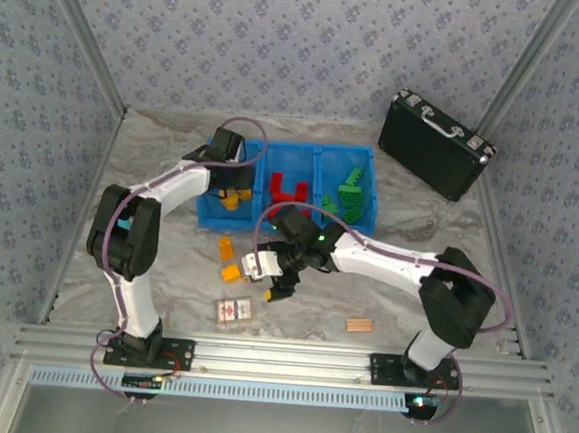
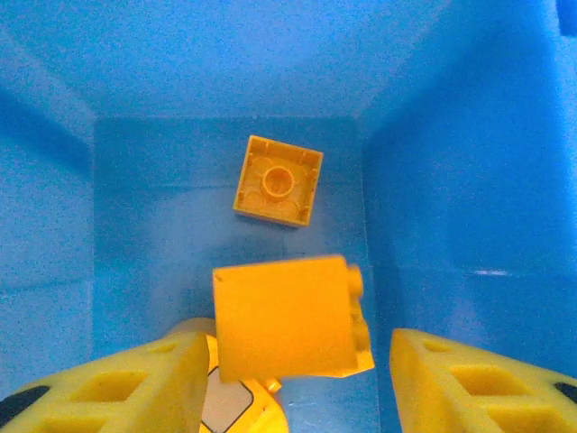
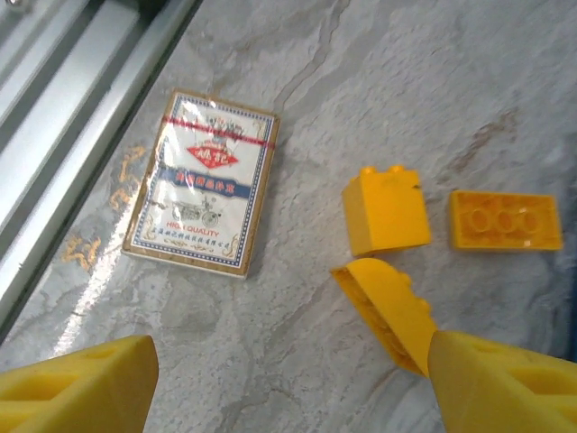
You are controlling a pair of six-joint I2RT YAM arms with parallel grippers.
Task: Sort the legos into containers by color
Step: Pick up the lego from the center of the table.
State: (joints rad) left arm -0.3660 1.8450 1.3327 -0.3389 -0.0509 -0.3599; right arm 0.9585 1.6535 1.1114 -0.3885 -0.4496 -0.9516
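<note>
**Left gripper.** The left gripper (image 1: 233, 192) hangs over the left compartment (image 1: 208, 212) of the blue tray (image 1: 295, 149). In the left wrist view its yellow fingers (image 2: 117, 388) stand spread. A smooth-sided orange-yellow brick (image 2: 288, 325) lies between them, with a clear gap on the side of the finger at the view's right. Whether it touches the other finger cannot be told. A second orange-yellow brick (image 2: 278, 180) lies farther in on the compartment floor, hollow underside up.

**Tray.** The middle compartment (image 1: 294, 160) holds red bricks (image 1: 289, 191). The right compartment (image 1: 333, 168) holds green bricks (image 1: 349, 196).

**Right gripper.** The right gripper (image 1: 270, 289) hovers low over the marbled table (image 1: 400, 215), jaws wide apart and pinching nothing. Three loose orange-yellow bricks lie below it:
- one on its side (image 3: 388, 212);
- one inverted, showing three round tubes (image 3: 505, 219);
- one tilted (image 3: 388, 307), its lower end meeting the finger at the view's right.

**Other items.** A sealed pack of playing cards (image 3: 203, 180) lies near the table's front rail. The words "HIGH QUALITY" are legible on its label; the smallest print is hard to read. A tan wooden block (image 1: 359, 325) and a black case (image 1: 436, 143) lie well apart from the tray.
</note>
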